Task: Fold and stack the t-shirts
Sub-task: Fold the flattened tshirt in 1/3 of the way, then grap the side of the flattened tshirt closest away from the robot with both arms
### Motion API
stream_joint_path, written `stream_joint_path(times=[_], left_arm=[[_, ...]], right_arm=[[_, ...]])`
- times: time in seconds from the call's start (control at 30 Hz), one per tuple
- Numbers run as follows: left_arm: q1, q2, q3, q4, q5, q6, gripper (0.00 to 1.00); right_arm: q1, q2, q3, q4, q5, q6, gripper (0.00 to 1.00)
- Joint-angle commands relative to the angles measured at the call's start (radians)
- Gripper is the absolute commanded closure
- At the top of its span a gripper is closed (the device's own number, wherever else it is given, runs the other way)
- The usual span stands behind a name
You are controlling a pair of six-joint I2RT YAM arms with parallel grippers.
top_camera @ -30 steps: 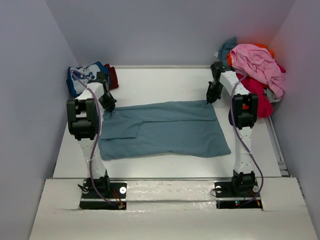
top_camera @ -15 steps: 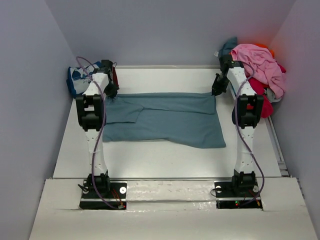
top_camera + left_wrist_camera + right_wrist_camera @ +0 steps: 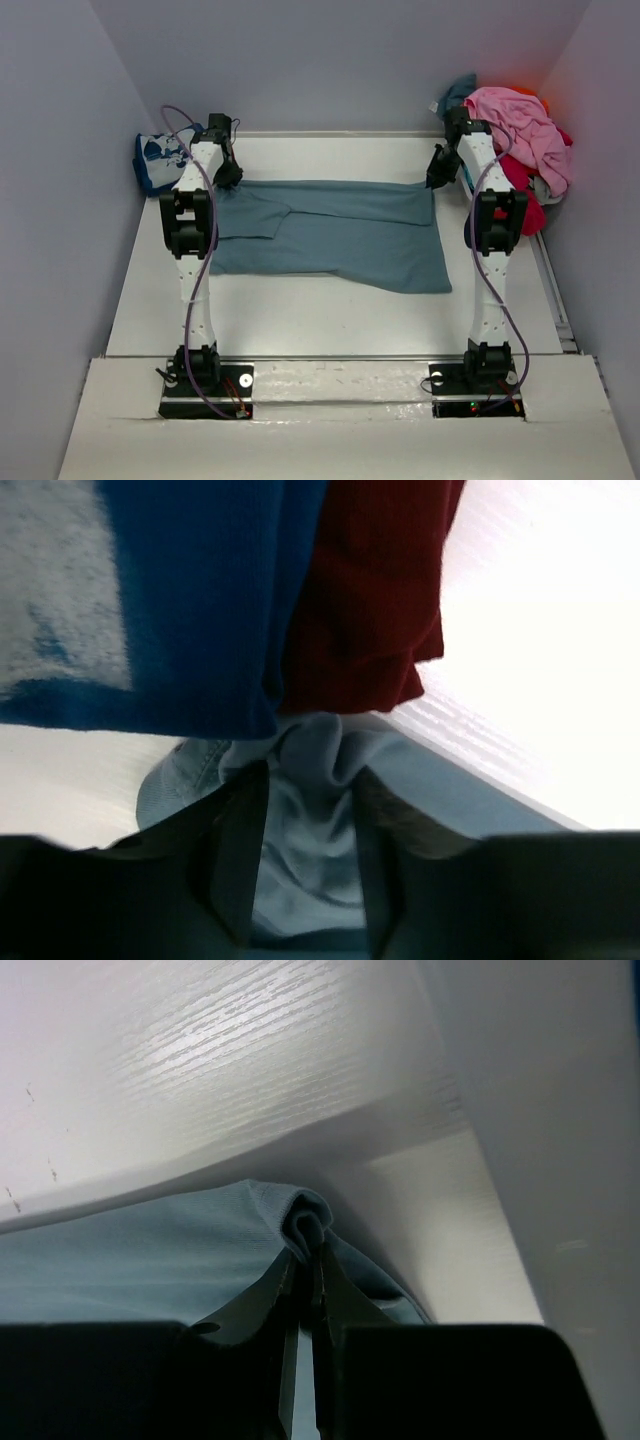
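Release seems next. The slate tee [image 3: 330, 235] lies flat, far on the table [image 3: 300, 310]. The right gripper [image 3: 305, 1260] pinches its corner; the left gripper [image 3: 305, 825] stands parted around a loose bunch. Both should let go low, so the edge lies straight.

Nothing readable here, tbh: no text, labels, brand marks or numbers can be made out in any of the views. A white print [image 3: 160, 150] is seen on the blue t-shirt [image 3: 147, 180] at the far left, but no letters can be picked out of it. Nothing legible is found on the slate-blue t-shirt [image 3: 340, 235] or the tabletop [image 3: 330, 310] either.
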State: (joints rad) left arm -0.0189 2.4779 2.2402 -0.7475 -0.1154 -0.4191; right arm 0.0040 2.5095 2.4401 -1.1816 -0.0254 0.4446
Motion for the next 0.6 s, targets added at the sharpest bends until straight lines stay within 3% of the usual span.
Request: stream_joint_path(times=[0.0, 0.1, 0.13, 0.17, 0.23, 0.33, 0.57], left_arm=[[0.013, 0.009, 0.056, 0.014, -0.056, 0.019, 0.43], [0.002, -0.008, 0.035, 0.022, -0.067, 0.022, 0.24], [0.002, -0.016, 0.029, 0.025, -0.081, 0.023, 0.23], [0.002, -0.026, 0.022, 0.027, -0.082, 0.025, 0.21], [-0.007, -0.071, -0.022, 0.034, -0.104, 0.016, 0.19], [-0.027, -0.157, -0.109, 0.085, -0.125, 0.017, 0.17], [-0.049, -0.266, -0.183, 0.077, -0.148, 0.014, 0.16]], right_arm=[[-0.128, 0.014, 0.059, 0.059, 0.116, 0.022, 0.93], [-0.137, 0.006, 0.059, 0.062, 0.102, 0.011, 0.86], [-0.137, 0.002, 0.053, 0.065, 0.094, 0.008, 0.8], [-0.137, -0.006, 0.036, 0.068, 0.088, 0.008, 0.61], [-0.137, -0.043, 0.002, 0.082, 0.082, 0.005, 0.42], [-0.137, -0.095, -0.068, 0.112, 0.084, -0.003, 0.26], [-0.108, -0.174, -0.15, 0.096, 0.068, -0.006, 0.26]])
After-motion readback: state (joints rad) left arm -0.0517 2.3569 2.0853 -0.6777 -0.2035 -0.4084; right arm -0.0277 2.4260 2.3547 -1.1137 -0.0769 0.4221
